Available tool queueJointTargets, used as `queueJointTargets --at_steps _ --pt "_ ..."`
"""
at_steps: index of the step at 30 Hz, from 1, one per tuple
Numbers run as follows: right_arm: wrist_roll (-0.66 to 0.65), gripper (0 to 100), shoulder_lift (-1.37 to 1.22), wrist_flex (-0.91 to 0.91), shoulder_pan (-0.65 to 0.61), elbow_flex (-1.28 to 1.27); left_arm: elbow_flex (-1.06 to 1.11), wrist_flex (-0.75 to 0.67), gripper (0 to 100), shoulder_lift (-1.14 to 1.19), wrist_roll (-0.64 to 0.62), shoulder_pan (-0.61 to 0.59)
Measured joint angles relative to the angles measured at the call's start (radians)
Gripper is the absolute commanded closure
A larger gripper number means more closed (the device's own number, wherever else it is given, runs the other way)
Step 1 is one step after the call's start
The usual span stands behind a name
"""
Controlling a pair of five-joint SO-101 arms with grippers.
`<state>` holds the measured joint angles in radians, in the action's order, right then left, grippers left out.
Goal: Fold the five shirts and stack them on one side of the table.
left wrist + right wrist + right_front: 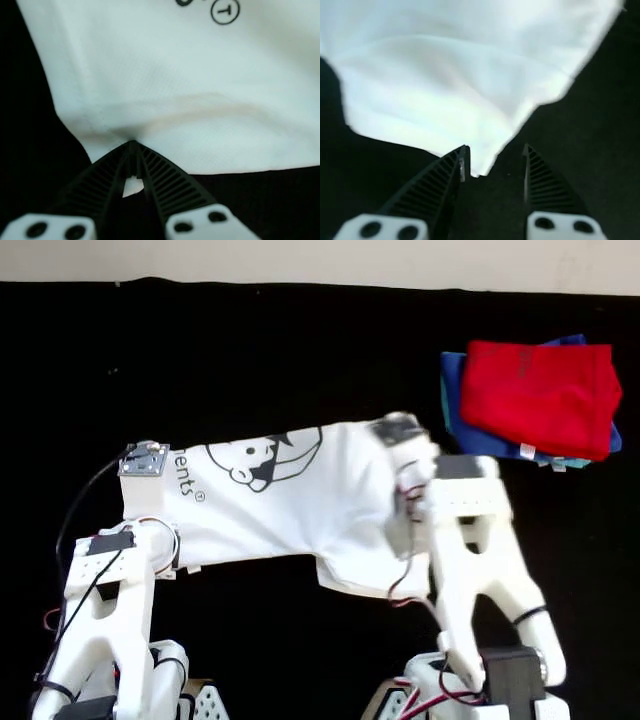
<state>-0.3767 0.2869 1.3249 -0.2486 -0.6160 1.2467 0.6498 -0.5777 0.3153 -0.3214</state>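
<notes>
**Bench** (300, 350): a black surface on which all items are carried.

**White shirt** (290, 505): laid across the middle of the bench, spanning from the left arm to the right arm. The step in hand is judged to be the folding of this shirt. For a clean fold, the right end should be gripped before anything is lifted. Both ends should then be raised level and carried over at a matched pace, so that the cloth is kept taut and no crease is dragged in. A black printed graphic is noted toward the far left of the shirt. The right end is rumpled and the near edge runs unevenly.

**Stack of folded shirts** (535, 400): placed at the far right, red on top with blue beneath.

**Left hand** (132, 145): clenched on the shirt's left edge, with cloth bunched at the fingertips.

**Right hand** (495, 155): released, jaws apart, with a shirt corner beside one finger, ungripped.
</notes>
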Motion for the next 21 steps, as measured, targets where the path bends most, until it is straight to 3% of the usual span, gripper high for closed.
queueJointTargets --at_steps 4,9,16,21 --pt "0.012 82.9 0.000 -0.072 -0.173 -0.091 0.000 0.000 99 0.000 0.000 0.000" --pt "0.015 82.9 0.000 -0.219 -0.301 -0.233 0.000 0.000 99 0.000 0.000 0.000" --pt "0.015 82.9 0.000 -0.276 -0.358 -0.242 0.000 0.000 99 0.000 0.000 0.000" --pt "0.015 82.9 0.000 -0.176 -0.362 -0.147 0.000 0.000 99 0.000 0.000 0.000"
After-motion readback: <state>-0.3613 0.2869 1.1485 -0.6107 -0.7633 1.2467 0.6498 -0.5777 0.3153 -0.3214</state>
